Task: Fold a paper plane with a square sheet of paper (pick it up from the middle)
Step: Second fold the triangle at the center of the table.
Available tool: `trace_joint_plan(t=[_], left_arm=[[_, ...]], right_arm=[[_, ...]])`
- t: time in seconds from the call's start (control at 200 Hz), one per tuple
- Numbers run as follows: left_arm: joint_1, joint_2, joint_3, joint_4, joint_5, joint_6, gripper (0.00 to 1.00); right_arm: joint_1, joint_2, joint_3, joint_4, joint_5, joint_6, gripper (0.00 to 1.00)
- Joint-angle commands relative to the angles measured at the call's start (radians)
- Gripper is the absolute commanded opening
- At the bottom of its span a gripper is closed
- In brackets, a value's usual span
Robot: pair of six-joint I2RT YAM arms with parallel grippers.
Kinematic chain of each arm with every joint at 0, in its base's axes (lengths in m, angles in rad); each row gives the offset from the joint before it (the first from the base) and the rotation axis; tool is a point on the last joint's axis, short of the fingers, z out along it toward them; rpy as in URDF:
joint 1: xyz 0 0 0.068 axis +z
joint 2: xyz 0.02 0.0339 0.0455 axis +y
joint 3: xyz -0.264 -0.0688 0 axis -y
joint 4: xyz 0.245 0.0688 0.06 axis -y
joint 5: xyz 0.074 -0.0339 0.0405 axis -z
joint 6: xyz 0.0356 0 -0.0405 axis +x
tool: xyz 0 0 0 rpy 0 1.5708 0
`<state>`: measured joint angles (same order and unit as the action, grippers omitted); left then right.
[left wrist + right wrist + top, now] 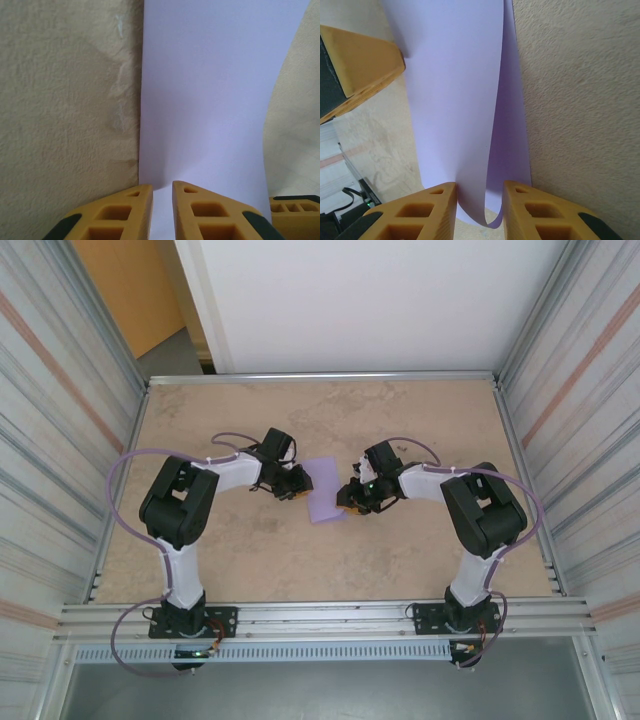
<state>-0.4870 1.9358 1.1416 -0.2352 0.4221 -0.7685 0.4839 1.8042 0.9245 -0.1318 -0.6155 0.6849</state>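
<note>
Lavender square sheet of paper (324, 490) curling smoothly, between left end effector (298, 483) and right end effector (349, 497).

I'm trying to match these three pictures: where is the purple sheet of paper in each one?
Top external: sheet of paper at table centre, between both tools.
Left wrist: fills the middle and right, running up from the yellow fingers.
Right wrist: curled strip down the centre.
Shared landmark: the beige table.
</note>
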Motion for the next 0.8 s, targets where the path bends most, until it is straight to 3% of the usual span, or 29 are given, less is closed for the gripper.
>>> trace_joint_plan(t=[0.0,0.797], left_arm=[[-0.002,0.058,-0.006,-0.060,-0.028,-0.003,0.21],[-0.003,0.066,0.007,-0.069,-0.025,-0.002,0.21]], right_arm=[[-0.005,0.015,0.013,0.006,-0.022,0.010,0.30],[-0.021,0.035,0.023,0.018,-0.059,0.010,0.26]])
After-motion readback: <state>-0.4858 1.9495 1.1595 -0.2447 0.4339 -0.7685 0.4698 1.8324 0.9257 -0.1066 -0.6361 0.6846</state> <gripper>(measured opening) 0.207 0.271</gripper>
